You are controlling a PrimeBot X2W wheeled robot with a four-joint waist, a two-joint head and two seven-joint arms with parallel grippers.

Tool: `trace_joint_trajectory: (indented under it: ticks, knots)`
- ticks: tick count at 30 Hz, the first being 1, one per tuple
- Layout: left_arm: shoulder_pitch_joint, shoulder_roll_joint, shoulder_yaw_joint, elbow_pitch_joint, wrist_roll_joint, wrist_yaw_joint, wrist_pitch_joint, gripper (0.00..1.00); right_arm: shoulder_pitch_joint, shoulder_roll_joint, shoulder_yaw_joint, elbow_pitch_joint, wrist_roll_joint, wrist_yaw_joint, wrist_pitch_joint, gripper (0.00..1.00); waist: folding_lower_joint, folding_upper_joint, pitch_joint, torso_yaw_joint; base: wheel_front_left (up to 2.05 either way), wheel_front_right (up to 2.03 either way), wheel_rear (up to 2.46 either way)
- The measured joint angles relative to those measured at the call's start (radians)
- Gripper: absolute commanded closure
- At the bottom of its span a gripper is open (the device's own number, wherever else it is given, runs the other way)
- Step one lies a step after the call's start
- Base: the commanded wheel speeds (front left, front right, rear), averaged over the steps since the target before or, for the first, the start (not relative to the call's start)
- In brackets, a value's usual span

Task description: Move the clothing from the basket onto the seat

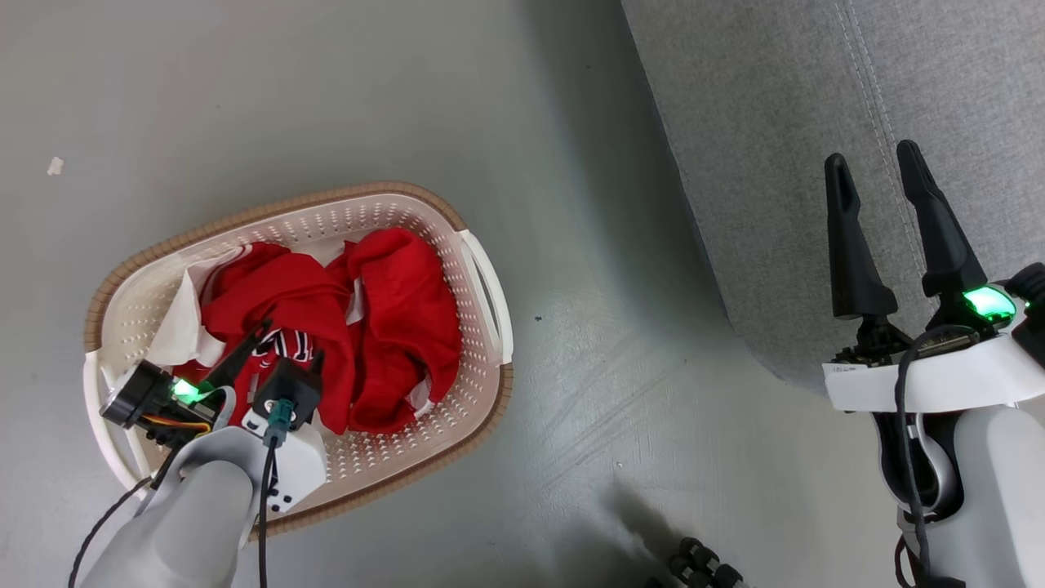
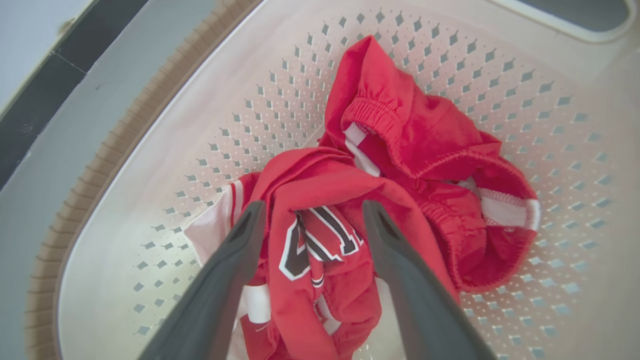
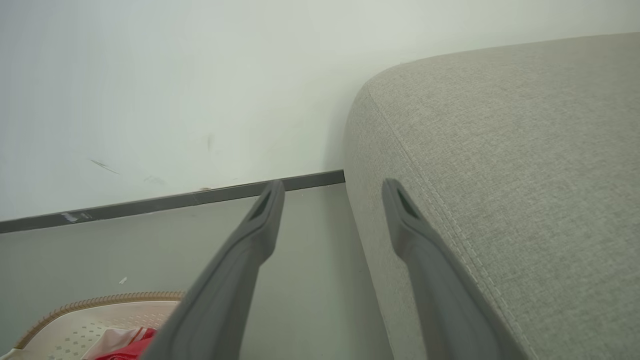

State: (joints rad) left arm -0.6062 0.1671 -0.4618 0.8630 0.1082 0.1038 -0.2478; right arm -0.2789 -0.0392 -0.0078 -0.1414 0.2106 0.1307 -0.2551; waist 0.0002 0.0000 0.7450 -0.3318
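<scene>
Clothing (image 1: pixel 384 327): red pieces with white trim, heaped in the basket (image 1: pixel 326 200) at lower left of the head view, none yet on the seat (image 1: pixel 775 122) at upper right. My left fingers (image 2: pixel 235 265): spread wide, straddling the fold with dark numerals, gripping nothing; set so, I judge, to close on a raised ridge. My right fingers (image 1: pixel 853 245): parted, empty, held at the seat's edge, well apart from the basket.
</scene>
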Motion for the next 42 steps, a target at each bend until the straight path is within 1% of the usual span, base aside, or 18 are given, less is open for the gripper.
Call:
trace_joint_trajectory:
  ticks: [9,11,15,19,21,24,25,26,27,28,29,30,42]
  knots:
    - [-0.044,0.03,0.007,0.05,0.009,0.013,0.0,0.0,-0.022,0.0,0.013,-0.004,0.012,0.0,0.0,0.0,0.0,0.0,0.05,-0.022,0.0,0.0,0.0]
    - [-0.051,0.031,0.008,0.058,0.013,0.026,0.001,0.0,-0.035,0.0,0.015,-0.005,0.017,0.0,0.0,0.0,0.0,0.0,0.06,-0.025,0.0,0.0,0.0]
    - [-0.065,0.035,0.01,0.074,0.019,0.035,0.012,0.0,-0.047,0.0,0.021,-0.006,0.017,0.0,0.0,0.0,0.0,0.0,0.074,-0.03,0.0,0.0,0.0]
    - [-0.085,0.045,0.011,0.093,0.02,0.035,0.022,0.0,-0.058,0.0,0.029,-0.007,0.017,0.0,0.0,0.0,0.0,0.0,0.091,-0.035,0.0,0.0,0.0]
    - [-0.095,0.048,0.011,0.098,0.026,0.047,0.028,0.0,-0.058,0.0,0.03,-0.007,0.02,0.0,0.0,0.0,0.0,0.0,0.099,-0.037,0.0,0.0,0.0]
    - [-0.112,0.047,0.012,0.116,0.026,0.053,0.045,0.0,-0.06,0.0,0.033,-0.007,0.02,0.0,0.0,0.0,-0.0001,0.0,0.11,-0.04,0.0,0.0,0.0]
    - [-0.115,0.047,0.013,0.122,0.026,0.054,0.049,0.02,-0.062,0.0,0.034,-0.007,0.02,0.0,0.0,0.0,0.0,0.0,0.113,-0.04,0.0,0.0,0.0]
    - [-0.118,0.044,0.013,0.125,0.026,0.054,0.053,0.21,-0.065,0.0,0.035,-0.008,0.02,0.0,0.0,0.0,0.0,0.0,0.115,-0.041,0.0,0.0,0.0]
    - [-0.122,0.042,0.013,0.128,0.026,0.054,0.053,0.5,-0.072,0.0,0.036,-0.008,0.02,0.0,0.0,0.0,0.0,0.0,0.118,-0.041,0.0,0.0,0.0]
    - [-0.125,0.039,0.013,0.128,0.026,0.053,0.052,0.67,-0.078,0.0,0.035,-0.009,0.02,0.0,0.0,0.0,0.0,0.0,0.12,-0.041,0.0,0.0,0.0]
    - [-0.128,0.036,0.013,0.127,0.026,0.053,0.05,0.86,-0.08,0.0,0.035,-0.01,0.02,0.0,0.0,0.0,0.0,0.0,0.122,-0.042,0.0,0.0,0.0]
    - [-0.131,0.031,0.011,0.126,0.026,0.053,0.045,1.0,-0.08,0.0,0.035,-0.01,0.02,0.0,0.0,0.0,0.0,0.0,0.124,-0.041,0.0,0.0,0.0]
    - [-0.146,-0.011,0.017,0.097,0.003,0.051,0.01,1.0,-0.121,0.0,0.035,0.001,0.025,0.0,0.0,0.0,0.0,0.0,0.108,-0.026,0.0,0.0,0.0]
